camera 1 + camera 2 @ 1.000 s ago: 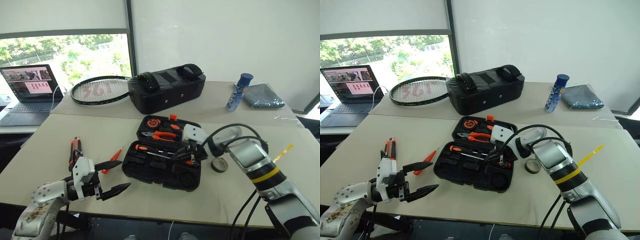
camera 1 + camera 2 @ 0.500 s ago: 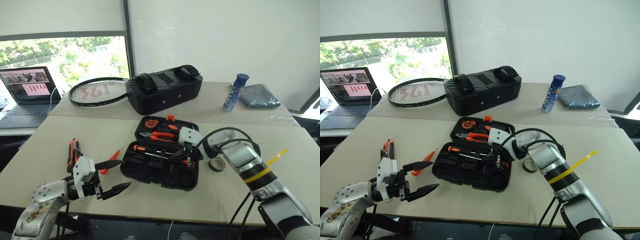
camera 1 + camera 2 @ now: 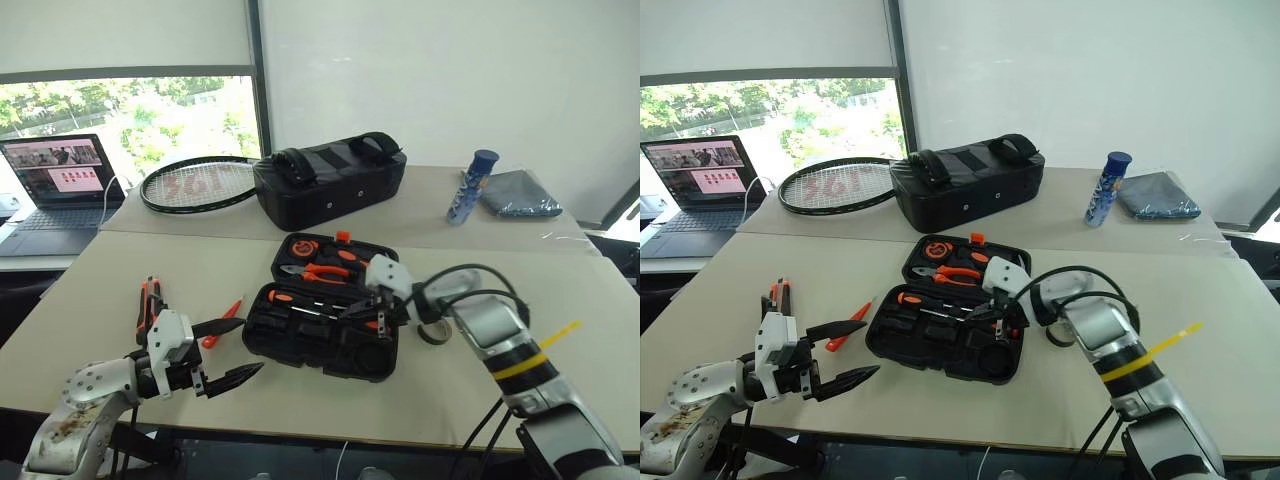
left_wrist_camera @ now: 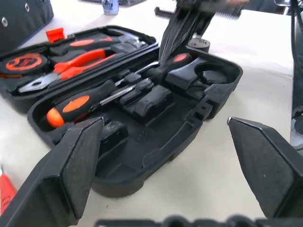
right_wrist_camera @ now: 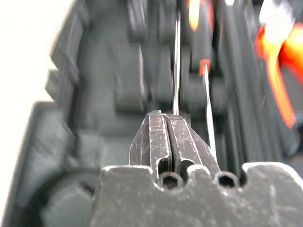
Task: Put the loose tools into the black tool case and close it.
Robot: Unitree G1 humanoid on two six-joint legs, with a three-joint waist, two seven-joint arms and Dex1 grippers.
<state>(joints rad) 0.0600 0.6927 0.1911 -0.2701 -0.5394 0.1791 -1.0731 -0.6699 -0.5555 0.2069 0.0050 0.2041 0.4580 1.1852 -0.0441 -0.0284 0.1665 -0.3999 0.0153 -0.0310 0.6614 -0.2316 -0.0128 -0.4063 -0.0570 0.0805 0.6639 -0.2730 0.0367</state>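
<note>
The black tool case [image 3: 262, 340] lies open at the table's middle, with pliers and a tape measure in its rear half. Two screwdrivers [image 4: 78, 103] with orange-black handles rest in its front half. My right gripper [image 3: 358, 311] hovers shut and empty over those slots, its tips [image 5: 161, 116] just above the shafts. My left gripper [image 3: 252, 345] stands open and empty near the table's front edge, left of the case. The utility knife [image 3: 150, 302] and the slim orange tester screwdriver [image 3: 233, 307] lie on the table behind it. The tape roll [image 3: 434, 333] sits right of the case, partly behind my right arm.
A black fabric bag [image 3: 330, 180] and a racket [image 3: 195, 182] lie on the far table. A laptop [image 3: 60, 180] is at the far left; a blue bottle [image 3: 470, 185] and a grey cloth [image 3: 515, 192] are at the far right.
My right wrist has turned a little over the case, its gripper still shut. The left arm has kept still. The view itself has shifted slightly.
</note>
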